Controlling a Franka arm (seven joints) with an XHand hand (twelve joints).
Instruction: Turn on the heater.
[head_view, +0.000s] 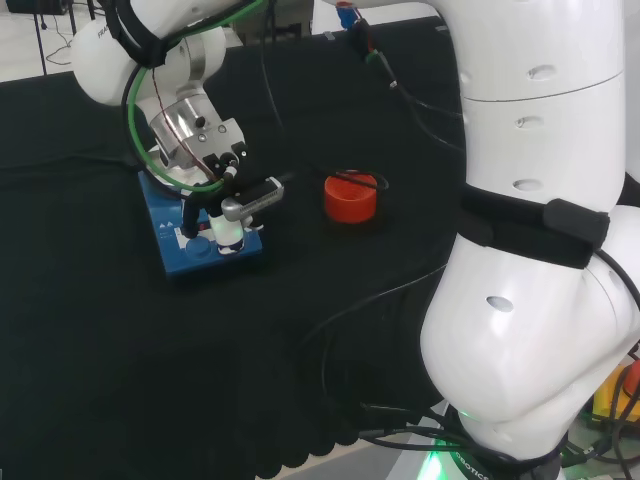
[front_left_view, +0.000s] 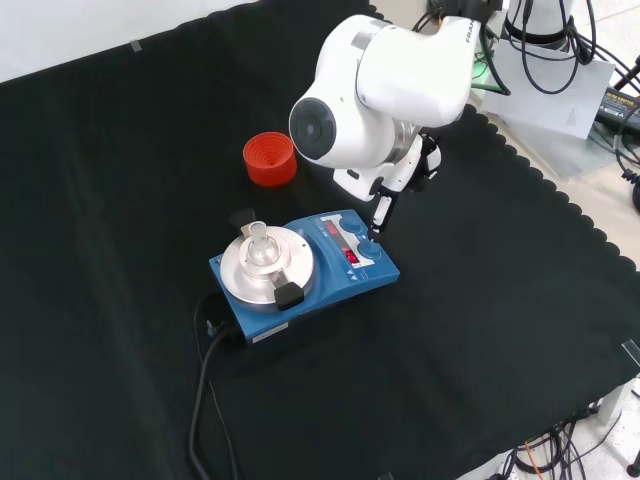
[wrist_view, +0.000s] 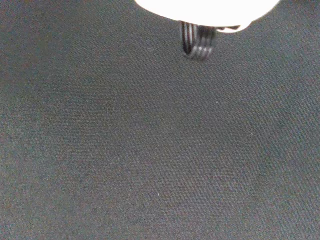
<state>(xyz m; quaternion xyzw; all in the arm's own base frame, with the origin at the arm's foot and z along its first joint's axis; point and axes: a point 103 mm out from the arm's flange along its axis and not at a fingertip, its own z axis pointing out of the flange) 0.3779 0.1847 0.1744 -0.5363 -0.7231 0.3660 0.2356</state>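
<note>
i've got the hand (front_left_view: 385, 205) over the heater's (front_left_view: 303, 274) control end, one straight finger reaching down to a blue knob (front_left_view: 370, 248) on the front panel, nothing clasped (touching or just above, i can't tell). the heater sits mid-cloth with a small clear vessel (front_left_view: 259, 243) on its plate. my worry: a skewed push slides the fingertip off, nudges the base, and topples that vessel.
</note>
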